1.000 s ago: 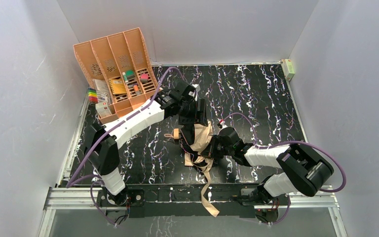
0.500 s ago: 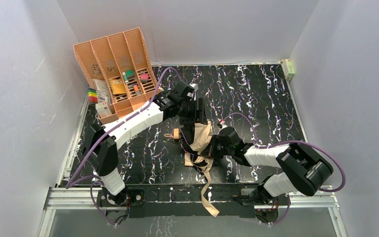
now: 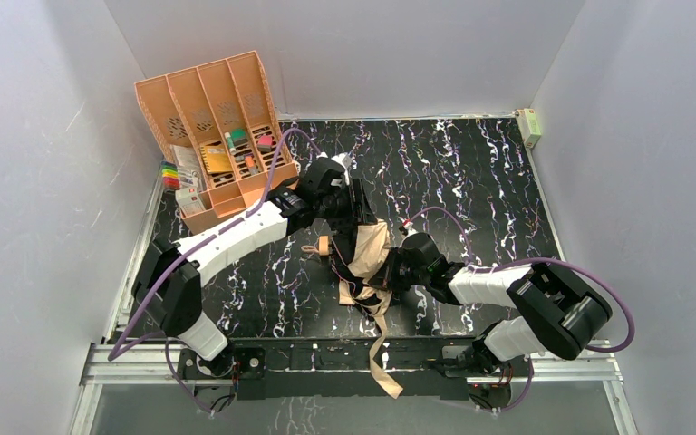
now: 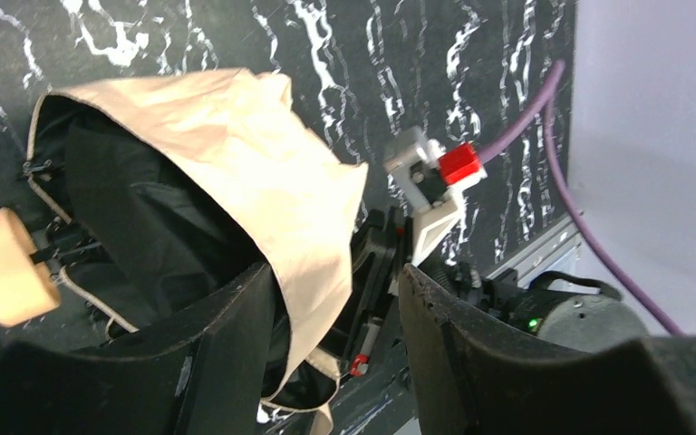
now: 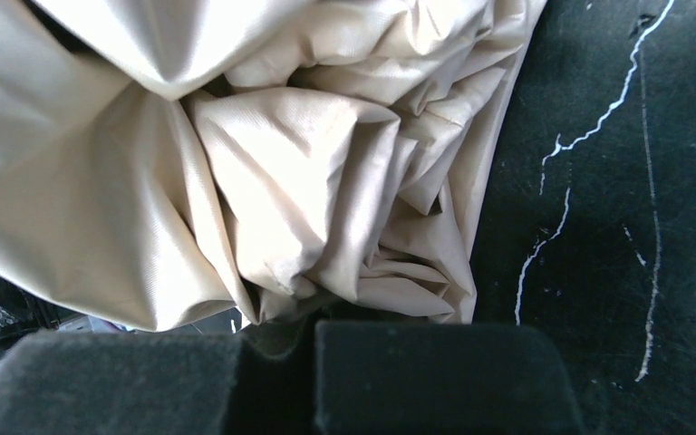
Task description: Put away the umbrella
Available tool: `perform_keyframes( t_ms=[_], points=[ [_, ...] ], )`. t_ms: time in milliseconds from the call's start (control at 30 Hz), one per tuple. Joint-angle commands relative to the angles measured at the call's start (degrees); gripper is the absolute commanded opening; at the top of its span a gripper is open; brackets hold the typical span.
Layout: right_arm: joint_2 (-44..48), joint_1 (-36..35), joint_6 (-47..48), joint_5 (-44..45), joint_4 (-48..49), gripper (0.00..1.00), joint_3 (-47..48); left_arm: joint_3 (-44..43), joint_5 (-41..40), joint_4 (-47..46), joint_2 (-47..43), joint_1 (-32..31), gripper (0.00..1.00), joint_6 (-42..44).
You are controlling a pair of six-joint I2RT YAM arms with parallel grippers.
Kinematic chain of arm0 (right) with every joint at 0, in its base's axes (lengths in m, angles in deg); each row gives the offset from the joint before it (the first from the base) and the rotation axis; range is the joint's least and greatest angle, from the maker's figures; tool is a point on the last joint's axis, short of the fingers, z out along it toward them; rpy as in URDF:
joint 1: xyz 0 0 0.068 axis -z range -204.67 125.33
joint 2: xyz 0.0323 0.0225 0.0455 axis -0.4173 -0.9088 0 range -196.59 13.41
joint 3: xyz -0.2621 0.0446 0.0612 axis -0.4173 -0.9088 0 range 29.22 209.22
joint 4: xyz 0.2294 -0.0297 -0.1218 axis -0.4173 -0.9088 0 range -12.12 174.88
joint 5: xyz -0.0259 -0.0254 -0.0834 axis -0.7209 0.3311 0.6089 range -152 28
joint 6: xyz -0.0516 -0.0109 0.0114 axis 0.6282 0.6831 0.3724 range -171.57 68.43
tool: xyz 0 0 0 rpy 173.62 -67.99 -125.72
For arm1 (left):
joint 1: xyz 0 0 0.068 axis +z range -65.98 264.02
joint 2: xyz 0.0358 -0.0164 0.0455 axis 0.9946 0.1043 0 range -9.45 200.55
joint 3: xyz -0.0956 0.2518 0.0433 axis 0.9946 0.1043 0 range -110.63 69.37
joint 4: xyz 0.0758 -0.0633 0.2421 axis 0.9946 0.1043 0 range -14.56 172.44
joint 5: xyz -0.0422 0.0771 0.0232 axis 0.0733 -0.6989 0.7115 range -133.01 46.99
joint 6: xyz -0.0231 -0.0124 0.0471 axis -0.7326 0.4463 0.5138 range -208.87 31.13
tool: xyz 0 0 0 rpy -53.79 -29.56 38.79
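The pale peach umbrella (image 3: pixel 369 256) lies half-collapsed at the table's middle, its round tan handle (image 3: pixel 323 245) pointing left and its strap (image 3: pixel 381 358) trailing over the front edge. In the left wrist view its fabric (image 4: pixel 236 154) drapes over the dark inner frame, with the handle (image 4: pixel 4 267) at the left. My left gripper (image 4: pixel 335 299) stands open around the fabric's lower edge, which rests against the left finger (image 4: pixel 208 353). My right gripper (image 5: pixel 276 362) is shut, with a fold of the umbrella's bunched fabric (image 5: pixel 308 199) pinched between its pads.
A peach slotted organizer (image 3: pixel 213 127) holding small items leans at the back left, coloured markers (image 3: pixel 170 174) beside it. A small pale box (image 3: pixel 529 127) sits in the back right corner. The right arm's wrist camera bracket (image 4: pixel 426 181) is close to my left fingers.
The left gripper has shifted slightly back and left over the umbrella, and its jaws have narrowed around the fabric edge. The right arm and its grip have stayed put.
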Motion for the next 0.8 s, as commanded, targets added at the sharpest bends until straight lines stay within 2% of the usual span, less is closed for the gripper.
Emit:
perform_keyframes(
  t_ms=[0,167,467,767],
  points=[
    [-2.4,0.1,2.3,2.7,-7.1,0.0,-0.9,0.2,1.9,-6.1,-2.2,0.7,0.51,-1.1],
    [-2.4,0.1,2.3,2.7,-7.1,0.0,-0.9,0.0,4.0,-8.1,-1.4,0.7,0.5,-0.6],
    [-2.2,0.1,2.2,2.8,-7.3,0.0,-1.1,0.2,3.5,-2.5,0.9,0.7,0.45,-0.4],
    [-2.2,0.1,2.2,2.7,-7.3,0.0,-1.1,2.3,4.1,-2.8,2.0,0.7,0.44,-1.7]
  ],
)
